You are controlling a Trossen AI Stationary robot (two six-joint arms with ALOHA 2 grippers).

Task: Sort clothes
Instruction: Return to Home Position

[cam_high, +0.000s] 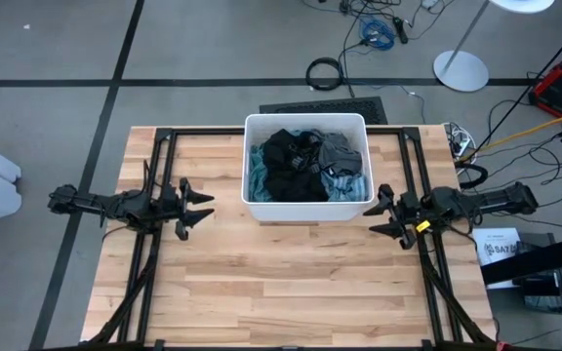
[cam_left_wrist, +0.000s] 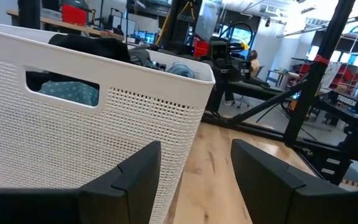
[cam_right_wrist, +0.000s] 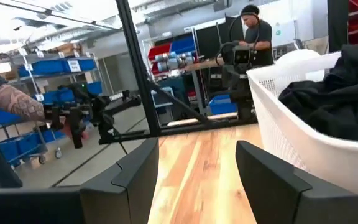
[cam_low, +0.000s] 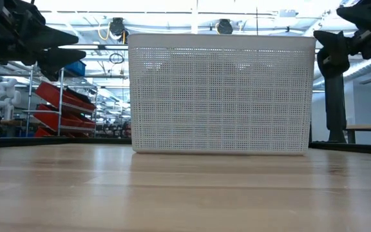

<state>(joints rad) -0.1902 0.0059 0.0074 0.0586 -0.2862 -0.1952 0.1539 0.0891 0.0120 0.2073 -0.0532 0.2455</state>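
The clothes (cam_high: 305,164) lie piled in a white plastic bin (cam_high: 253,200) at the table's far middle: black garments on top, light blue and teal-green ones at the sides, a grey one at the right. My left gripper (cam_high: 201,207) hovers open just left of the bin, pointing level at its left wall, which shows in the left wrist view with a teal cloth (cam_left_wrist: 70,92) behind the handle slot. My right gripper (cam_high: 381,213) hovers open just right of the bin, where black cloth (cam_right_wrist: 334,93) rises over the rim. Neither touches anything.
The bin (cam_low: 221,93) stands on the wooden table (cam_high: 291,283), with bare boards on the near half. Black frame rails (cam_high: 160,146) run along the table's sides. People (cam_right_wrist: 257,34) and a hand (cam_right_wrist: 14,102) show in the room beyond. Cables and a lamp base (cam_high: 460,70) lie on the floor.
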